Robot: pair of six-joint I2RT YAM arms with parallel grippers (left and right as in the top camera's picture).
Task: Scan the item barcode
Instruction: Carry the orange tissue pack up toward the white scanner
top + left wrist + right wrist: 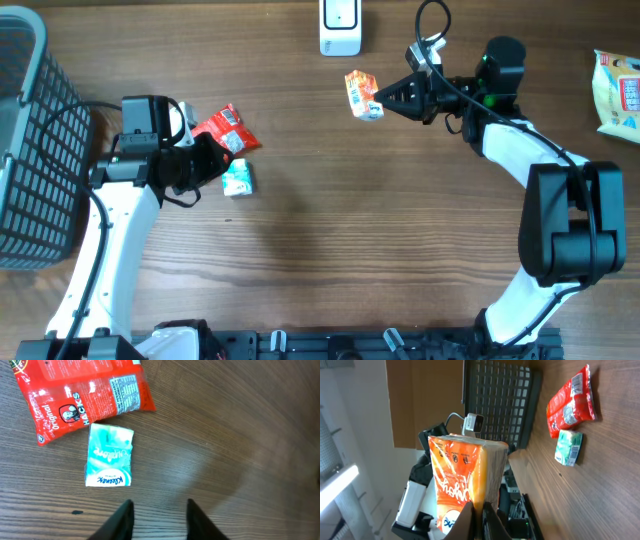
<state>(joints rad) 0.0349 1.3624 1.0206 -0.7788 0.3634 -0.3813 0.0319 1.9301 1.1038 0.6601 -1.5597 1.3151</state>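
Note:
An orange tissue pack (363, 95) hangs above the table, pinched at its edge by my right gripper (385, 103), which is shut on it. In the right wrist view the orange packet (465, 475) stands upright above the gripper (479, 510). A white barcode scanner (340, 27) stands at the table's far edge, just beyond the packet. My left gripper (205, 160) is low over the table at the left. Its jaws (159, 510) stand apart with only bare wood between them.
A green tissue pack (110, 455) and a red snack bag (75, 395) lie just ahead of the left gripper. A dark wire basket (30, 150) stands at the left edge. A yellow bag (620, 90) lies at the far right.

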